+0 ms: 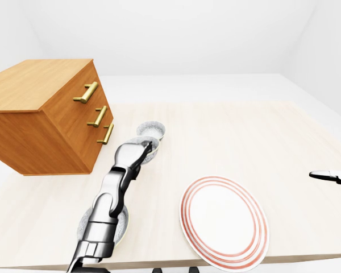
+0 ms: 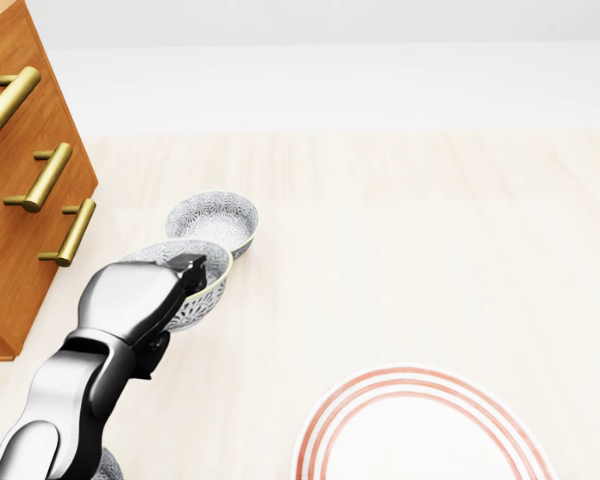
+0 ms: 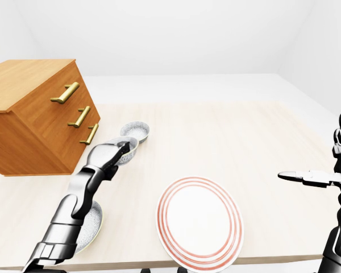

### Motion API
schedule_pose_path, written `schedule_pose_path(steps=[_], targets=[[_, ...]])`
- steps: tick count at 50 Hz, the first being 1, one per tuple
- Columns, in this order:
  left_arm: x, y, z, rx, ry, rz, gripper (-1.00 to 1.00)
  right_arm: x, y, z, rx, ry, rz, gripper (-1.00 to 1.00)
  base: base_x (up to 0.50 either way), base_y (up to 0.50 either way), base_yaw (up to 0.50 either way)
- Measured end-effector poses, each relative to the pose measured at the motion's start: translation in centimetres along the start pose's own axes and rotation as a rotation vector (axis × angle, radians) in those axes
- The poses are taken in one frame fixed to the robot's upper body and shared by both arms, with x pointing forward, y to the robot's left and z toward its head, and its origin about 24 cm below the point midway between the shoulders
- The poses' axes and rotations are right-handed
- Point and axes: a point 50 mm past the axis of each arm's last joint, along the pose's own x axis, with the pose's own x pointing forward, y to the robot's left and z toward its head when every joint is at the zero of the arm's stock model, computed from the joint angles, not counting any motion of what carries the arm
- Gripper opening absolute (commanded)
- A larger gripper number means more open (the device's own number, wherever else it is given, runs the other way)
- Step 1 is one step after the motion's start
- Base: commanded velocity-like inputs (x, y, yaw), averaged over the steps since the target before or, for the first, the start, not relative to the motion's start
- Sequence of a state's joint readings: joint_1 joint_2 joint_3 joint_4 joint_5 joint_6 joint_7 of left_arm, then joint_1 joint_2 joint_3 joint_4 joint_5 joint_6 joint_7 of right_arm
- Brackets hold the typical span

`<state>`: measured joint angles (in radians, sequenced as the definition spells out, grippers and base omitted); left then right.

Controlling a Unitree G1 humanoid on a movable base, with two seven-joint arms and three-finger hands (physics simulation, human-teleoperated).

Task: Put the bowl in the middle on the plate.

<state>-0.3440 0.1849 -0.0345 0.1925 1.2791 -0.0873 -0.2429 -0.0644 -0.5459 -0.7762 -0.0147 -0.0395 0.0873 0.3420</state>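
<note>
Three grey patterned bowls stand in a row beside the dresser. My left hand (image 2: 190,268) is shut on the rim of the middle bowl (image 2: 208,296) and holds it tilted, lifted off the table. In the head view this bowl overlaps the lower edge of the far bowl (image 2: 216,218). My forearm partly hides the near bowl (image 3: 94,223). The white plate (image 2: 420,430) with red rings lies at the lower right of the head view, apart from the bowls. My right hand (image 3: 298,177) hovers open over the table's right side, holding nothing.
A wooden dresser (image 1: 45,114) with brass handles stands on the table's left, close to the bowls. The table's near edge (image 1: 216,263) runs just below the plate. A light tabletop stretches between plate and right hand.
</note>
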Motion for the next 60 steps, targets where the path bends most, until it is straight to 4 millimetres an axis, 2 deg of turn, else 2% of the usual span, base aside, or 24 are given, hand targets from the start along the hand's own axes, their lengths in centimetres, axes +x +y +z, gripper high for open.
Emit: schedule_pose_path(steps=[21, 43, 60], targets=[[-2.6, 1.3, 3.0, -0.036, -0.078, 0.050, -1.00, 0.0, 0.1, -0.2, -0.002, 0.007, 0.003, 1.00, 0.00, 0.00, 0.00], [-5.0, 3.4, 7.1, -0.080, -0.208, 0.101, -1.00, 0.0, 0.2, -0.2, -0.006, 0.011, 0.009, 1.00, 0.00, 0.00, 0.00], [-6.8, 3.4, 10.6, -0.111, -0.327, 0.102, -1.00, 0.0, 0.2, -0.3, -0.009, 0.014, 0.011, 1.00, 0.00, 0.00, 0.00]])
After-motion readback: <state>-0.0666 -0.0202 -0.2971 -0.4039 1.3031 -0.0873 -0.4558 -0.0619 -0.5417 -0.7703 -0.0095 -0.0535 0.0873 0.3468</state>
